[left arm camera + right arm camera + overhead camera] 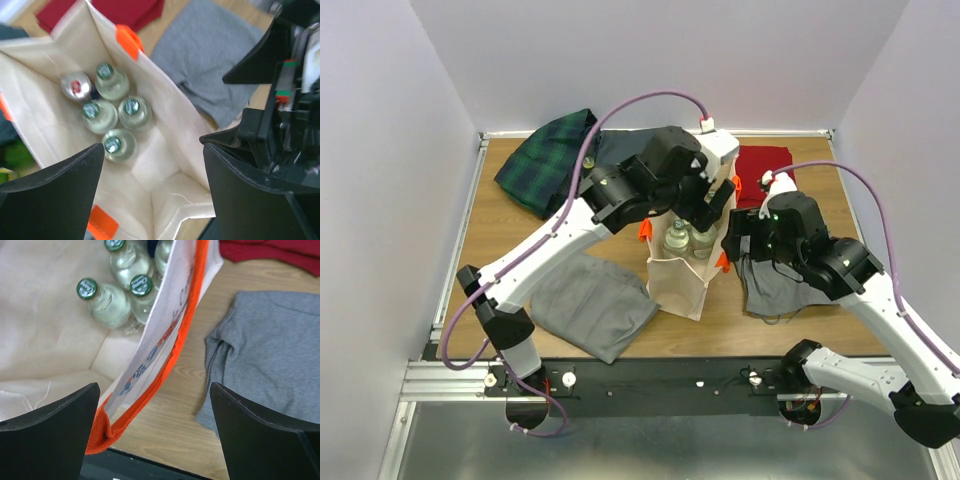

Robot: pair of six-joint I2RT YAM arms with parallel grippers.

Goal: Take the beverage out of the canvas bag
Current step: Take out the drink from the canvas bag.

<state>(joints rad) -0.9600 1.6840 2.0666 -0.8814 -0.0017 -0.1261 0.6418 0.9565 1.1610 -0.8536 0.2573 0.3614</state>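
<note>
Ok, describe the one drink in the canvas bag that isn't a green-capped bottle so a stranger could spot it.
Look at the tall cream canvas bag with orange handles standing mid-table. Inside, clear bottles huddle together, and the silver-topped drink sits at the edge of that cluster beside the bag wall. It alone has a shiny silver top with a red mark, not a green cap.

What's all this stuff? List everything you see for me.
canvas bag: one, cream with orange handles, table centre
bottles: four, clear with green caps, inside the bag
silver-topped container: one, inside the bag beside the bottles
grey cloths: two, left and right of the bag
red cloth: one, back right
plaid cloth: one, dark green, back left
table: one, wooden
left gripper: one, black, open, over the bag's mouth
right gripper: one, black, open, at the bag's right rim
</note>
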